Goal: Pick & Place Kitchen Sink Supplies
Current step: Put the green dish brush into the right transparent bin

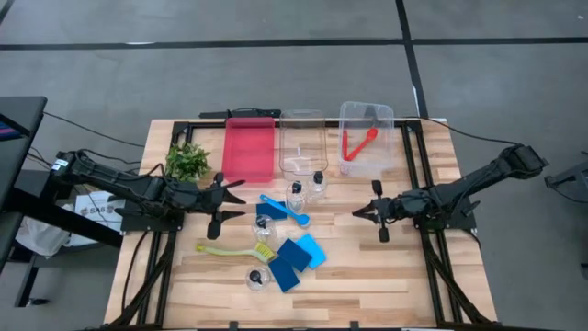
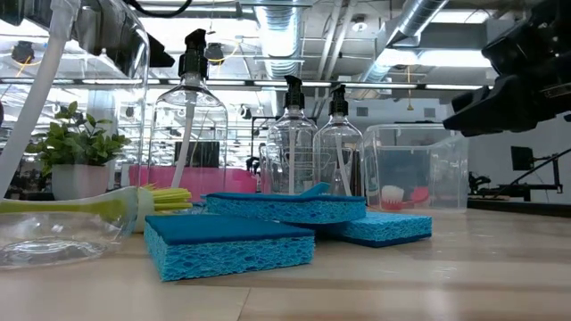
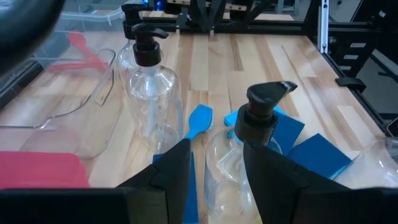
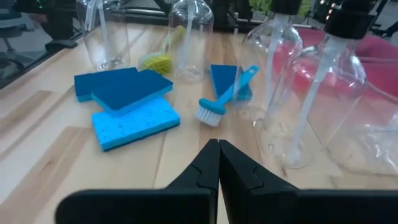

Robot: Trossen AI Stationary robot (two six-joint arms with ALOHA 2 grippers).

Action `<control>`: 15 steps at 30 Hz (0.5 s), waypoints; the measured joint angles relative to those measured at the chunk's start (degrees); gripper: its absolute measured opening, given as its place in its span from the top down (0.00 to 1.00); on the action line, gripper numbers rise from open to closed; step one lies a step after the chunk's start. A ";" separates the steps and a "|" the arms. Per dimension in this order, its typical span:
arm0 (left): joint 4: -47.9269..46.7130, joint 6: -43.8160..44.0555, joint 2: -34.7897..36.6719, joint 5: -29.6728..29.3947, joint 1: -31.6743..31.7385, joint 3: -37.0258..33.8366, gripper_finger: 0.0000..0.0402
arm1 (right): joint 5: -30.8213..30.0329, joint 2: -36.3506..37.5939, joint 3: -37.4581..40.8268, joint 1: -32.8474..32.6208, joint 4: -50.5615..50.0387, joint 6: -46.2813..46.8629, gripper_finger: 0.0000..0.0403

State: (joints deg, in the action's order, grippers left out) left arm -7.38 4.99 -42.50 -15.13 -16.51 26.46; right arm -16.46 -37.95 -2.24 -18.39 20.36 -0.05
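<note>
Three clear black-capped bottles (image 1: 296, 195) stand upright mid-table, and one more (image 1: 255, 276) stands upright near the front. Blue sponges (image 1: 299, 257) lie overlapping beside it. A blue brush (image 1: 285, 210) and a yellow-green brush (image 1: 234, 248) lie flat on the wood. A red brush (image 1: 360, 142) lies in the right clear bin. My left gripper (image 1: 237, 200) hovers open left of the bottles. In its wrist view the nearest bottle (image 3: 252, 130) stands just beyond its fingers, untouched. My right gripper (image 1: 356, 213) is shut and holds nothing, right of the bottles.
A red tray (image 1: 249, 147) and two clear bins (image 1: 301, 142) (image 1: 366, 118) line the far side. A small green plant (image 1: 188, 161) stands at the far left. Bare wood lies under and in front of my right gripper (image 4: 217, 144).
</note>
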 joint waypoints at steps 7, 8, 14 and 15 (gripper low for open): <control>-0.82 0.00 -0.79 -0.11 -0.88 0.02 0.63 | 0.03 0.00 0.00 0.00 -0.70 1.63 1.00; -0.76 -0.03 -1.12 -0.06 -1.22 0.06 0.63 | 0.04 0.00 0.00 0.00 -0.70 1.64 1.00; -1.16 -0.25 -2.54 0.87 -3.62 0.63 0.63 | 0.10 0.00 0.00 0.00 -0.70 1.62 1.00; -2.18 -0.13 -2.54 1.96 -4.36 0.63 0.63 | 0.10 0.00 0.00 0.00 -0.70 1.62 1.00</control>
State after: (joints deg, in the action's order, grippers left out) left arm -9.55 4.87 -45.04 -13.17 -20.87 27.09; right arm -16.36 -37.95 -2.24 -18.39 19.66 1.56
